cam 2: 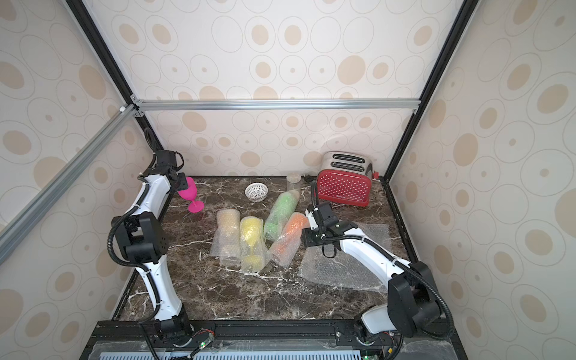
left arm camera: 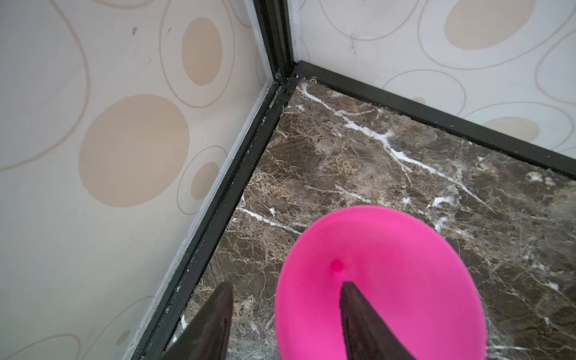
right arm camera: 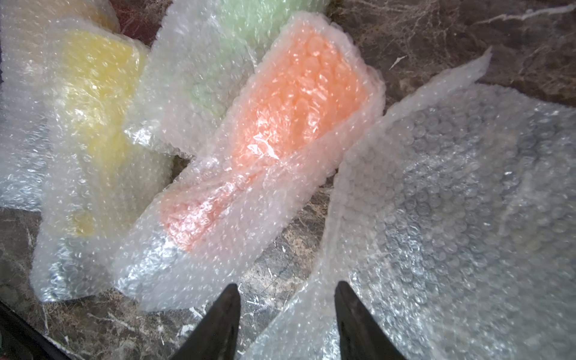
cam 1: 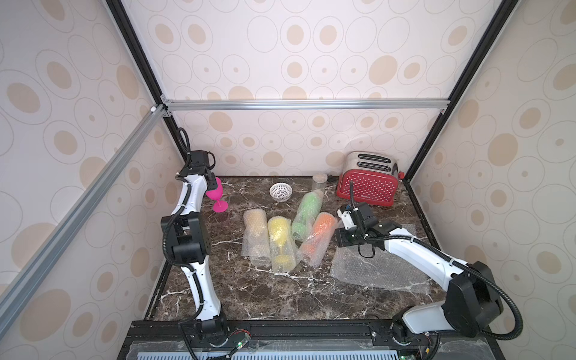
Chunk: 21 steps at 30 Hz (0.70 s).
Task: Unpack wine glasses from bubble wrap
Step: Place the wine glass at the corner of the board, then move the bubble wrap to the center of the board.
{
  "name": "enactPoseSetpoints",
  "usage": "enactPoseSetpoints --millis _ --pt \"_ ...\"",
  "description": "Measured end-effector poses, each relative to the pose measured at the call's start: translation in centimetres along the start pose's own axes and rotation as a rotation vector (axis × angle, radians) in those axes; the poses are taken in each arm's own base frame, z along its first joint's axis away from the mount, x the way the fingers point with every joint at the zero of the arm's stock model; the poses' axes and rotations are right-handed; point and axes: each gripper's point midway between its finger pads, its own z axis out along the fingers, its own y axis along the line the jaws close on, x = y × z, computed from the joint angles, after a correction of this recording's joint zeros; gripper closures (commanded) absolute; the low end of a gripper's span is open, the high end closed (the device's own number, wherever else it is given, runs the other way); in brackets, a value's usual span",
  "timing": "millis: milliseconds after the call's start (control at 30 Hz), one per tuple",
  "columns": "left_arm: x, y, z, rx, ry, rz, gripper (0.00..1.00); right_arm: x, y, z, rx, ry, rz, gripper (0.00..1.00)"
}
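A pink wine glass [cam 1: 214, 191] stands upright at the back left corner of the marble table [cam 1: 249, 296]. My left gripper [left arm camera: 286, 290] is open over its bowl [left arm camera: 389, 280]: one finger sits inside, the other outside, and the rim runs between them untouched. Four more wine glasses lie in rolled bubble wrap mid-table: beige [cam 1: 255, 230], yellow [cam 1: 280, 243], green [cam 1: 307, 212] and orange [cam 1: 319, 233]. My right gripper [right arm camera: 286, 290] hangs open over the left edge of a flat bubble wrap sheet [right arm camera: 452, 202], beside the orange roll, holding nothing.
A red dotted toaster [cam 1: 367, 180] stands at the back right, with a clear jar [cam 1: 319, 182] and a white lattice bowl [cam 1: 280, 190] along the back. Patterned walls and a black frame [left arm camera: 218, 202] close in tightly round the pink glass.
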Motion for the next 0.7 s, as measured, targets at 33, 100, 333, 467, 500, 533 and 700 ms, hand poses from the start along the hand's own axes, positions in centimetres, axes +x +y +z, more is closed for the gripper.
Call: enactPoseSetpoints --millis 33,100,333,467,500,533,700 --pt "-0.1 0.0 -0.1 0.001 -0.003 0.0 0.38 0.0 -0.3 -0.2 0.005 0.005 0.016 0.49" --pt "-0.2 0.1 -0.6 0.002 -0.005 0.003 0.36 0.1 -1.0 -0.5 0.018 0.009 0.054 0.49" --pt "-2.2 -0.1 -4.9 0.079 -0.055 0.0 0.36 0.5 -4.0 -2.3 0.094 0.009 0.207 0.47" --pt "-3.3 -0.9 -8.7 0.154 -0.113 -0.004 0.35 1.5 -6.9 -2.8 0.194 0.034 0.327 0.39" --pt "-3.3 -1.1 -9.6 0.17 -0.122 -0.003 0.35 1.7 -7.5 -2.9 0.217 0.039 0.347 0.36" --pt "-3.2 -1.4 -10.6 0.191 -0.132 0.0 0.35 2.0 -8.4 -3.0 0.254 0.045 0.381 0.34" --pt "-1.4 -3.5 -14.3 0.298 -0.157 0.022 0.35 3.7 -11.3 -2.3 0.378 0.074 0.49 0.32"
